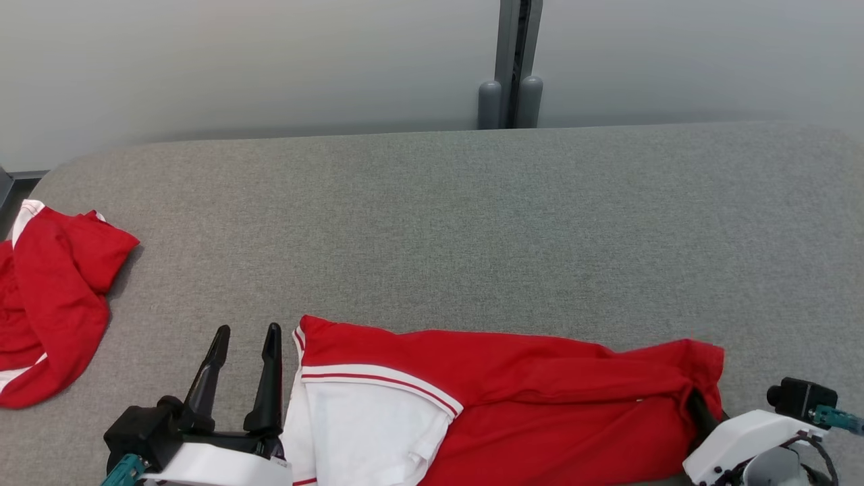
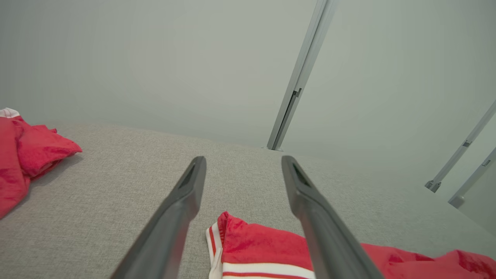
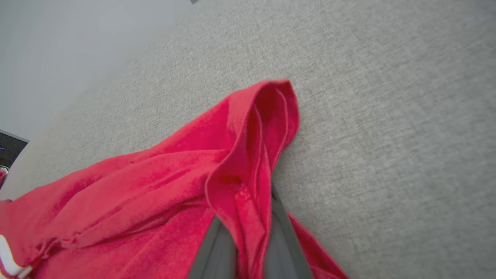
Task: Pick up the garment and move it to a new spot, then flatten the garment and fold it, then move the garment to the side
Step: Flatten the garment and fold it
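Garment [image 1: 526, 405] lies along the table's [image 1: 472, 223] near edge; right gripper [image 3: 248, 228] pinches its bunched right end; left gripper [image 1: 244, 347] gapes empty alongside; a one-sided lift could slip or drag.

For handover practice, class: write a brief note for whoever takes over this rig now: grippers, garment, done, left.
Left gripper open, hovering by the striped left end of the garment.
Right gripper shut on a fold at its right end.
Garment lies rumpled along the near edge of the grey table; second red garment crumpled far left.
Done: right end gripped.
Left: flatten, fold, move aside.
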Available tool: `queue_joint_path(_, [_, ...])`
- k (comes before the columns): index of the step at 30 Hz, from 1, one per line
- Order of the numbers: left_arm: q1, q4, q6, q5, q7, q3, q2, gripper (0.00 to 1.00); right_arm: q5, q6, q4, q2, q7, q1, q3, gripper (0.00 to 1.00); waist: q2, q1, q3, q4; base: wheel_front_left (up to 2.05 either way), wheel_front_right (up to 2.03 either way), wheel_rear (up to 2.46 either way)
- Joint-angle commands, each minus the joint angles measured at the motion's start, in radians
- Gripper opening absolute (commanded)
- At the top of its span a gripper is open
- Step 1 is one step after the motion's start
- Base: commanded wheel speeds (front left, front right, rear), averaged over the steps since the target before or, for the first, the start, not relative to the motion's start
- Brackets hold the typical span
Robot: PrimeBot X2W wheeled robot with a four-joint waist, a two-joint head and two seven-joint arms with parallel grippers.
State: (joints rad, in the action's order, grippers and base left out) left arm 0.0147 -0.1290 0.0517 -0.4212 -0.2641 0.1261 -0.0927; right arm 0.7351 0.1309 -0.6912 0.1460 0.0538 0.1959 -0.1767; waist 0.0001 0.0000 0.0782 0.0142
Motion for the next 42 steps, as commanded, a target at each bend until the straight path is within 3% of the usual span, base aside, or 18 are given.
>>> queue_joint_path(1, [-0.016,-0.002,0.006,0.008,0.0,-0.007,-0.002,1.0,0.012,0.0,-0.003,0.02,0.011,0.022,-0.001,0.0,-0.0001,0.0,-0.001,-0.002,0.0,0.0,0.0])
queue_joint_path(11, [-0.024,0.0,0.021,0.026,0.0,-0.017,0.012,1.0,0.01,0.0,-0.071,0.154,0.05,0.12,0.078,0.0,-0.0001,0.0,-0.005,-0.002,0.0,0.0,0.0])
queue_joint_path(19, [-0.013,-0.005,0.029,0.029,0.0,-0.03,0.024,1.0,-0.03,0.0,-0.082,0.188,0.078,0.156,0.122,0.0,-0.0001,0.0,-0.023,0.012,0.0,0.0,0.0])
queue_joint_path(26, [0.017,-0.013,0.03,0.021,0.0,-0.054,0.033,1.0,-0.051,0.0,0.106,0.139,0.041,0.106,0.1,0.0,-0.0001,0.0,-0.058,0.022,0.0,0.0,0.0])
queue_joint_path(34, [0.024,-0.029,0.039,0.023,0.0,-0.047,0.038,1.0,-0.067,0.0,0.385,0.009,-0.093,-0.001,0.033,0.0,-0.0001,0.0,-0.079,0.057,0.0,0.0,0.0])
queue_joint_path(42, [-0.007,-0.055,0.051,0.033,0.0,-0.038,0.039,1.0,-0.042,0.0,0.413,-0.076,-0.142,-0.034,-0.034,0.0,-0.0001,0.0,-0.062,0.151,0.0,0.0,0.0])
